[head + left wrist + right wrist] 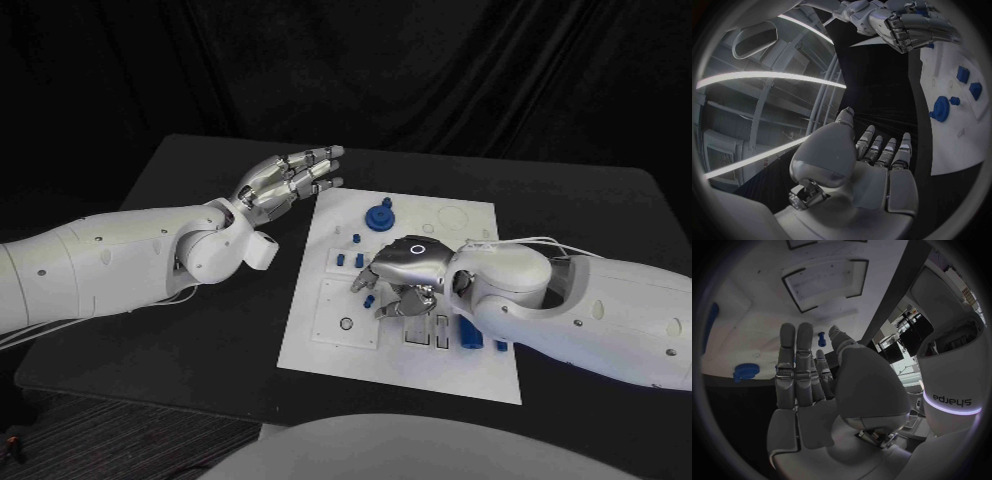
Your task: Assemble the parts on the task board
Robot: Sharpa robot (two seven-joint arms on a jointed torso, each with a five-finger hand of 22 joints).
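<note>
In the head view the white task board (325,330) lies mid-table; the left hand (289,178) hovers off its far left corner, fingers straight and apart, holding nothing, while the right hand (400,280) hangs over the board's middle, fingers curled down among small blue parts (346,260). A round blue gear (379,216) stands near the far edge. The left wrist view shows that empty palm (873,175) and the gear (941,108). In the right wrist view the fingers (795,370) stretch over the board, a small blue peg (821,338) just beyond their tips; whether they grip anything, I cannot tell.

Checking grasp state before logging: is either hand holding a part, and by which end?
Left hand holds nothing, fingers apart beside the task board. Right hand is over the board with fingers curled down; whether it holds a part cannot be told.
</note>
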